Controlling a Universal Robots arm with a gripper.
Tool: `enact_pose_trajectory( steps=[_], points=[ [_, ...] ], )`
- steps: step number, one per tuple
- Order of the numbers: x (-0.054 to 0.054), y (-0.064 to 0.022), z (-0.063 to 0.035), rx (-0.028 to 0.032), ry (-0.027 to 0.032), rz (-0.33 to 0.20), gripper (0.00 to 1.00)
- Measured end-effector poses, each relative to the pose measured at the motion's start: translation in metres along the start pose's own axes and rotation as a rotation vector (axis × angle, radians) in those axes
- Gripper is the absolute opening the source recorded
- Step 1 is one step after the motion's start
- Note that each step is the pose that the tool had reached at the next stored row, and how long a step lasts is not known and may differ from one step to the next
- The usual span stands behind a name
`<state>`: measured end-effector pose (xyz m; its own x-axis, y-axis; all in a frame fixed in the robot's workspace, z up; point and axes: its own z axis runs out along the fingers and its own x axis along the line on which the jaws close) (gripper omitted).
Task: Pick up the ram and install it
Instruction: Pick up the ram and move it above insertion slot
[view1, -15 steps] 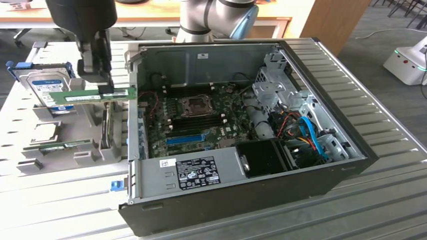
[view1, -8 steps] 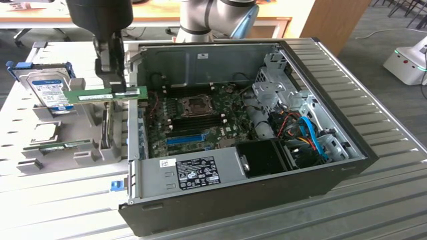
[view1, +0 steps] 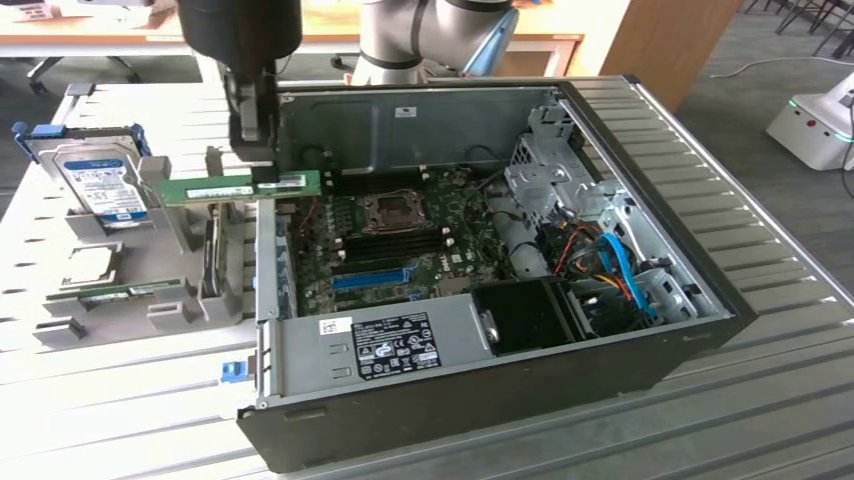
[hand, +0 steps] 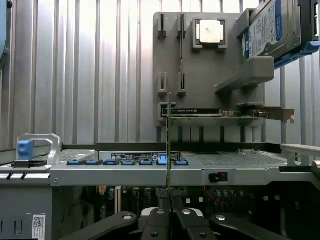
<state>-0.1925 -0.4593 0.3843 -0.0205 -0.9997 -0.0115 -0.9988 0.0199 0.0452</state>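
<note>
The ram (view1: 227, 188), a narrow green stick with a pale label, hangs level in the air over the wall of the open computer case (view1: 667, 340) at the exterior view's left. My gripper (view1: 266, 176) comes down from above and is shut on the stick a little off its middle, toward the case. In the wrist view the ram (hand: 169, 140) shows edge-on as a thin vertical line rising from between my gripper's fingertips (hand: 170, 207). The motherboard (view1: 400, 262), with its dark memory slots (view1: 387, 243), lies inside the case, below the stick and toward the exterior view's right.
A grey parts holder (view1: 140, 300) stands at the exterior view's left of the case. It carries a hard drive (view1: 107, 190), a processor chip (view1: 87, 262) and another green stick (view1: 134, 292). In the wrist view the holder (hand: 200, 75) also bears a card (hand: 220, 113). A drive cage and cables fill the case's right side.
</note>
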Motion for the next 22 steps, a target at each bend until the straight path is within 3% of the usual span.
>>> enact_pose_trajectory(
  steps=[22],
  points=[
    [-0.002,-0.0692,-0.0032,-0.0019,0.0001,0.0,0.12]
  ],
)
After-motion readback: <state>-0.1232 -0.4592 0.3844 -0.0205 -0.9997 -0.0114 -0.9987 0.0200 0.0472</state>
